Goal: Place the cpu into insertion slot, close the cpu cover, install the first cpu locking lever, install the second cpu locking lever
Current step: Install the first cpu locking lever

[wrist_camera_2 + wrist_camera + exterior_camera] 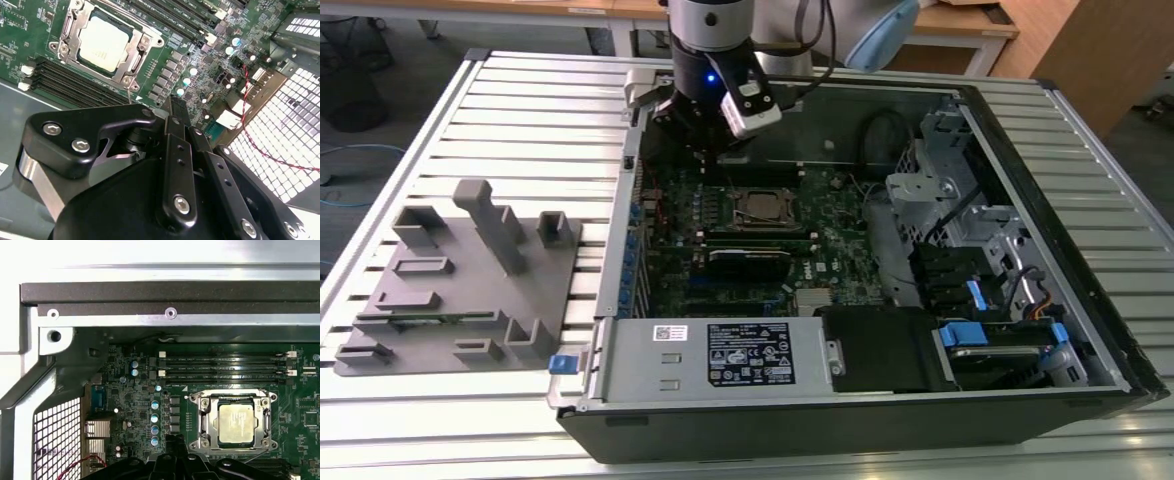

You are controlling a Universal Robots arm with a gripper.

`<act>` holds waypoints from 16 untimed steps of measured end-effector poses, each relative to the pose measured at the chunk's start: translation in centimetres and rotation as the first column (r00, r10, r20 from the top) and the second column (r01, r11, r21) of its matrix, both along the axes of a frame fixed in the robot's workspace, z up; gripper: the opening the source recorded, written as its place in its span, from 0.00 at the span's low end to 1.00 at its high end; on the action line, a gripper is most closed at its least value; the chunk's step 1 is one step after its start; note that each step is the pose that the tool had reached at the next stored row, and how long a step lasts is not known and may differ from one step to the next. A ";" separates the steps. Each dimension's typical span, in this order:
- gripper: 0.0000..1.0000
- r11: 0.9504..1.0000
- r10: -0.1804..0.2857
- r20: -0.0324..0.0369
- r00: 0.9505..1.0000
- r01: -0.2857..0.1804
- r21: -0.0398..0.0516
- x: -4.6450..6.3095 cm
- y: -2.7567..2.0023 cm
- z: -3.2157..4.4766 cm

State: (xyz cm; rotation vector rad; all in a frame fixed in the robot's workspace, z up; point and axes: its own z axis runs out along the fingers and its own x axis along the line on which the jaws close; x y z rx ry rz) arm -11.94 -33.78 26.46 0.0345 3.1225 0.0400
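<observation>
The cpu (104,42) lies flat in the insertion slot (767,206), its pale metal top facing up; it is also at cpu (236,422). The silver cpu cover (136,56) is down around it, as the cpu cover (206,415) shows in the first wrist view. Thin wire levers run along the frame's sides; I cannot tell whether they are hooked. My gripper (175,106) is shut with nothing in it. It hovers over the board (834,240) a short way off the socket's corner, toward the case's rear wall. In the exterior view the gripper (716,148) hangs above the board's far corner on that view's left.
Long black memory slots (75,82) flank the socket. The case's perforated rear wall (280,140) and metal rim (170,315) stand close by. A power supply (720,355), a drive cage (947,200) and loose cables crowd the case. A grey fixture plate (454,280) lies outside it.
</observation>
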 end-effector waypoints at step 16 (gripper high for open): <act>0.11 0.999 0.000 -0.026 1.000 0.001 0.049 0.0 0.00 -0.07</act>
